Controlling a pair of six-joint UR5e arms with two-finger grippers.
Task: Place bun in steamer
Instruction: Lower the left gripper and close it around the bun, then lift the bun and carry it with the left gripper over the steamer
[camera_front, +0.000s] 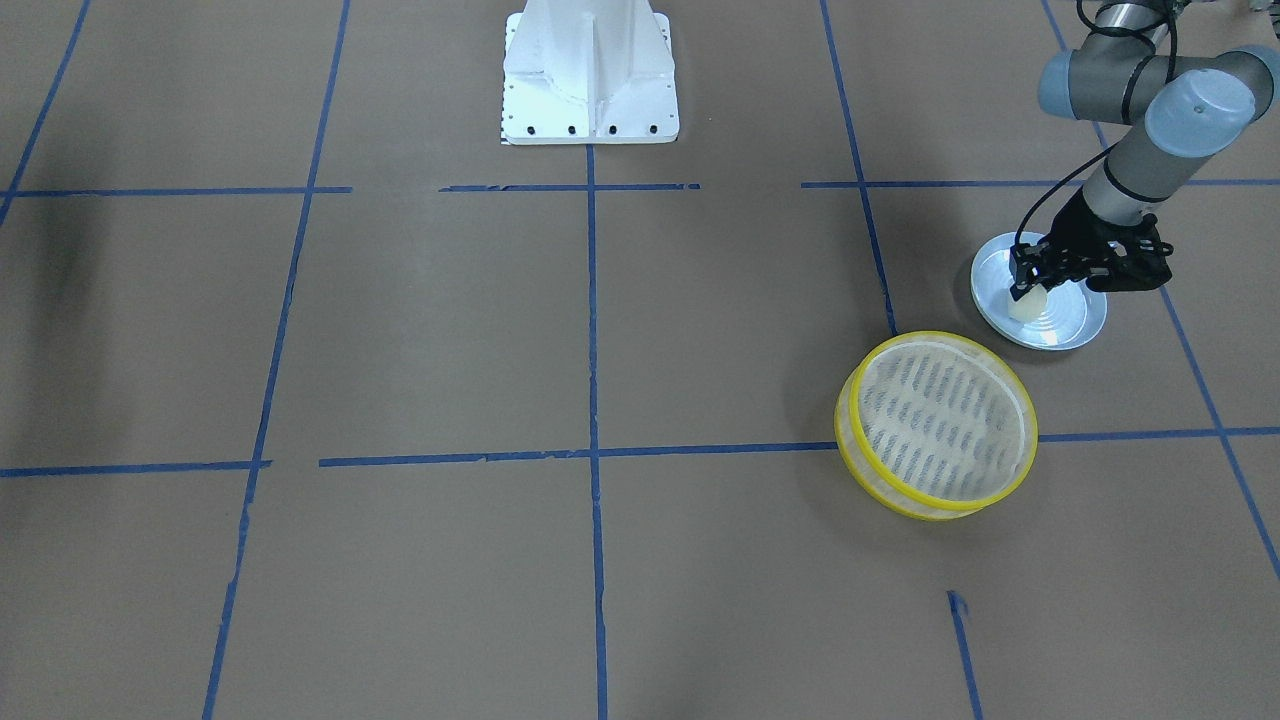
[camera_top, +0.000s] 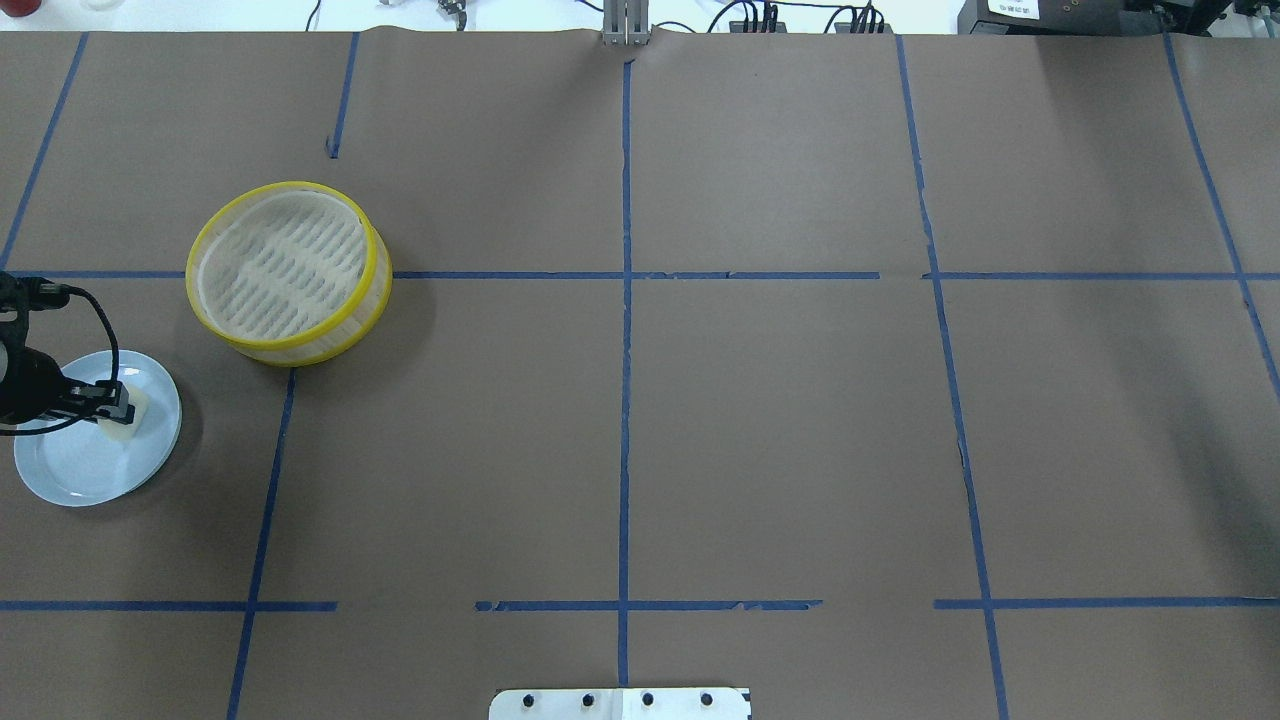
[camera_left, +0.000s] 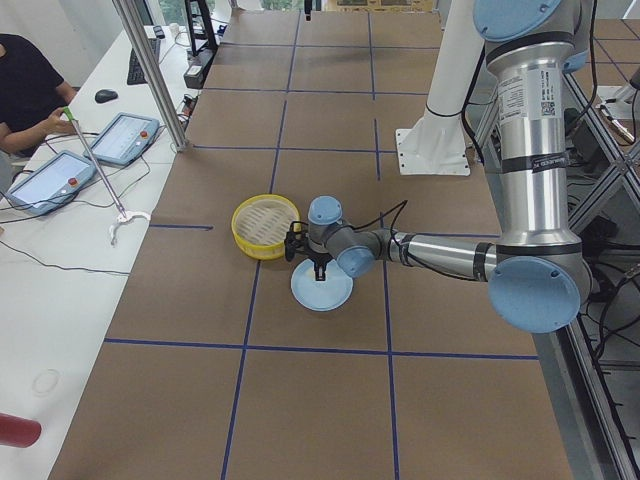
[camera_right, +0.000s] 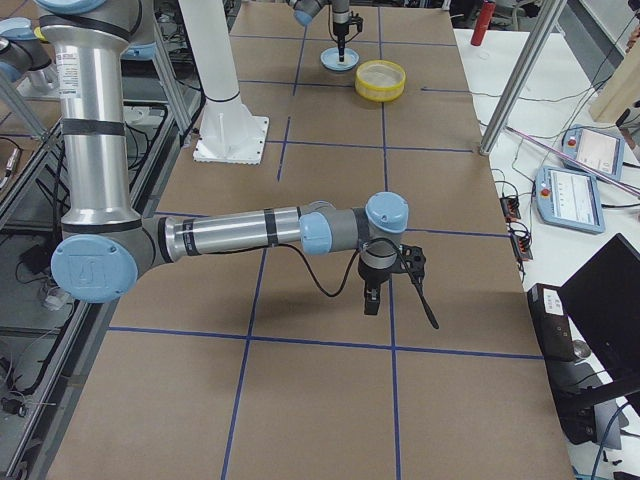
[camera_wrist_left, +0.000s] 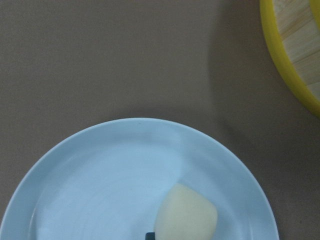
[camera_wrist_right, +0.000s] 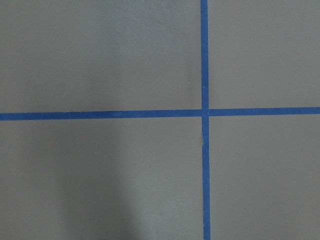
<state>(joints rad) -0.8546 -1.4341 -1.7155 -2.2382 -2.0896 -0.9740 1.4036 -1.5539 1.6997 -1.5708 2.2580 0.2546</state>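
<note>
My left arm (camera_left: 440, 255) reaches out low along the table (camera_front: 450, 330), forearm close to level. The wrist is bent so the left gripper (camera_front: 1028, 285) points down over the pale blue plate (camera_front: 1065, 322). Its fingers are pinched on the bun (camera_front: 1028, 304), which is over the plate, off its centre. I can't tell whether the bun touches the plate.

The left wrist view cuts the bun off at its bottom edge and shows only a sliver of dark fingertip beside it.

My right arm (camera_right: 230, 235) is stretched out low, well apart from all this. The right gripper (camera_right: 371, 305) points down above a crossing of blue tape lines (camera_wrist_right: 202, 112). It shows only in one side view, so I can't tell whether it is spread or closed.

The steamer (camera_front: 940, 420) stands near the plate, apart from it, straddling a tape line.
</note>
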